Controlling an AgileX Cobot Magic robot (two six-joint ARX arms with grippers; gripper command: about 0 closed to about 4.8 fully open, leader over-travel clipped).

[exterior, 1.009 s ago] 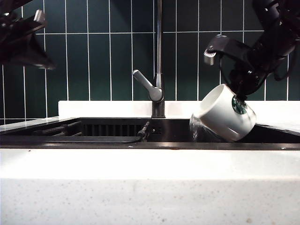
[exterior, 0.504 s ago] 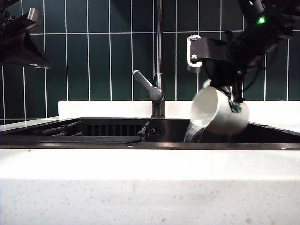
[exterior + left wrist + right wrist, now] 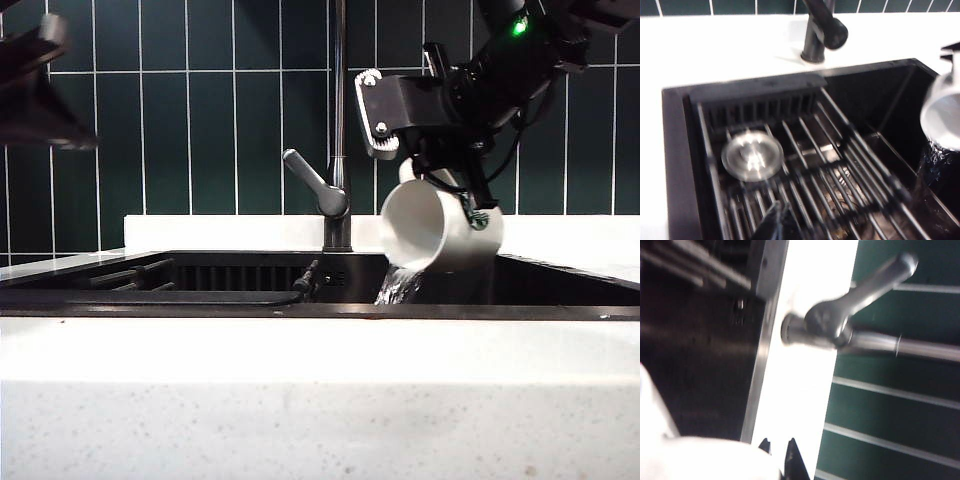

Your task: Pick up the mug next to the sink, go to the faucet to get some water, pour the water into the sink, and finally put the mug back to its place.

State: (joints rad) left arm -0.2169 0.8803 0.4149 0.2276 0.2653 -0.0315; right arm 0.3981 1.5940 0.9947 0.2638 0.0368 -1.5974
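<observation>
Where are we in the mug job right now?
Done: pickup and filling, since the right end effector holds the mug with water in it. In hand: the mug is tipped, water spilling into the sink right of the faucet. Left: returning the mug to its place. The left end effector is shut, above the sink rack.

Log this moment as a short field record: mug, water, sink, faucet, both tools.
mug: tipped on its side over the sink, mouth facing the faucet
water: spilling from the mug's rim into the basin
sink: black, wire rack inside
faucet: upright, lever slanted
right tool: shut on mug, above the sink
left tool: shut, empty, over the rack
</observation>
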